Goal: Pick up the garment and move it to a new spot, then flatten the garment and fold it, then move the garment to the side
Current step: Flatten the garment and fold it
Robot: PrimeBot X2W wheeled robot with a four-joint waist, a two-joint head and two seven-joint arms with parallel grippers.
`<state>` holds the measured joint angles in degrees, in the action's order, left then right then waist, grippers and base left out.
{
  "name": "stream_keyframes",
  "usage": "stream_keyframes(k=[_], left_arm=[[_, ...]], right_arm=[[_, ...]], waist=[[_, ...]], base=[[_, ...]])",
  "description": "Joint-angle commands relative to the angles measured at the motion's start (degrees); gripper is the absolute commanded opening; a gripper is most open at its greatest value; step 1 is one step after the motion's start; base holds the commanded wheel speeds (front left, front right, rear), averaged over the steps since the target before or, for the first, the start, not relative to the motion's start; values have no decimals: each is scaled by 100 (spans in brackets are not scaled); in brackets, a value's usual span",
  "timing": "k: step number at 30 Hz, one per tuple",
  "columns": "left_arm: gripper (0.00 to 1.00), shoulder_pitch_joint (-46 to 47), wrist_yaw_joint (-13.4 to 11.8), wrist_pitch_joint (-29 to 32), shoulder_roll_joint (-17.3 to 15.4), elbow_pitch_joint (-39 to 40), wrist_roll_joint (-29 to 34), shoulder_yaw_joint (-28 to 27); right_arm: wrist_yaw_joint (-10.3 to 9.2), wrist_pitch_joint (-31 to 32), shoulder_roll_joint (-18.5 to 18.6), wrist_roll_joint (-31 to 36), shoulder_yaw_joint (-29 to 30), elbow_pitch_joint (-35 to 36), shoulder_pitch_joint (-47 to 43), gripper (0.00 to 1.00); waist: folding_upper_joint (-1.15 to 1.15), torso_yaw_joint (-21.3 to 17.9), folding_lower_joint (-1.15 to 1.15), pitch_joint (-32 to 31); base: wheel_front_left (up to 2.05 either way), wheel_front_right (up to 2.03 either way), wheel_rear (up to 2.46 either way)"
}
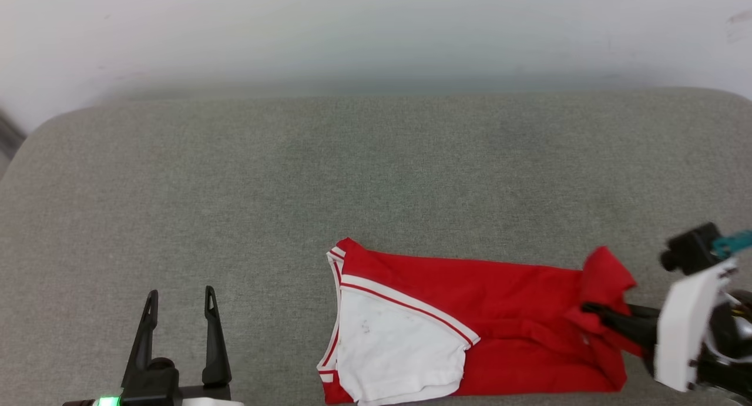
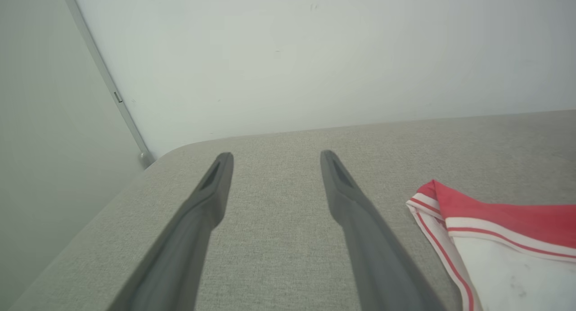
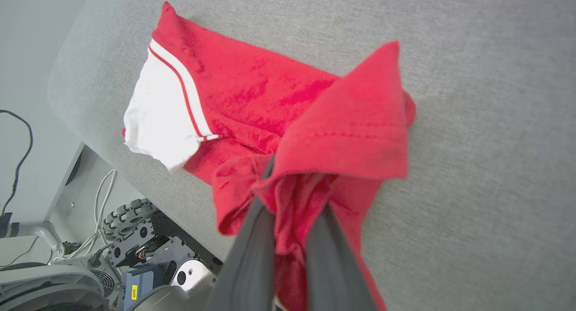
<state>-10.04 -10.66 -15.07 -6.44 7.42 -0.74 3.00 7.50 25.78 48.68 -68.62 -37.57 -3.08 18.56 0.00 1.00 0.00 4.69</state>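
Observation:
The garment (image 1: 482, 312) is a red jersey folded into a long strip near the front edge of the grey padded table (image 1: 352, 177). Its white inside and striped trim face up at the strip's left end. My right gripper (image 1: 590, 308) reaches in from the right and is shut on the bunched red hem, which rises a little off the table. In the right wrist view the red cloth (image 3: 342, 135) drapes over and between my fingers (image 3: 256, 243). My left gripper (image 1: 179, 303) stands open at the lower left, well apart from the garment (image 2: 504, 239), with nothing between its fingers (image 2: 211, 185).
A pale wall (image 1: 376, 36) rises behind the table's far edge. Past the table's front edge, the right wrist view shows the robot's wheeled base (image 3: 130, 239), cables and the floor. Bare grey cloth stretches behind and to the left of the garment.

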Motion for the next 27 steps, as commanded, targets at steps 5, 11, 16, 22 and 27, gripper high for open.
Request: stream_keyframes(k=[5,11,16,22,27], left_arm=[[100,201,38,-13,53,26,39,32],[100,370,58,-13,74,13,58,74],[100,528,74,-13,104,-7,56,114],[100,710,107,-13,149,-73,58,222],[100,754,109,-13,172,-113,44,241]], right_arm=[[-2,307,-714,641,-343,206,675,0],[-2,672,-1579,1245,-1023,-201,1529,0],[-2,789,-2256,1511,-1584,-811,2156,0],[-2,626,-2829,1898,-2210,-1793,2532,0],[-2,361,-3024,1849,-2552,-2446,2394,0]], waist=[[0,48,0,219],[0,99,0,453],[0,154,0,686],[0,272,0,865],[0,343,0,877]], base=[[0,0,0],[0,0,0],[0,0,0],[0,0,0],[0,0,0]])
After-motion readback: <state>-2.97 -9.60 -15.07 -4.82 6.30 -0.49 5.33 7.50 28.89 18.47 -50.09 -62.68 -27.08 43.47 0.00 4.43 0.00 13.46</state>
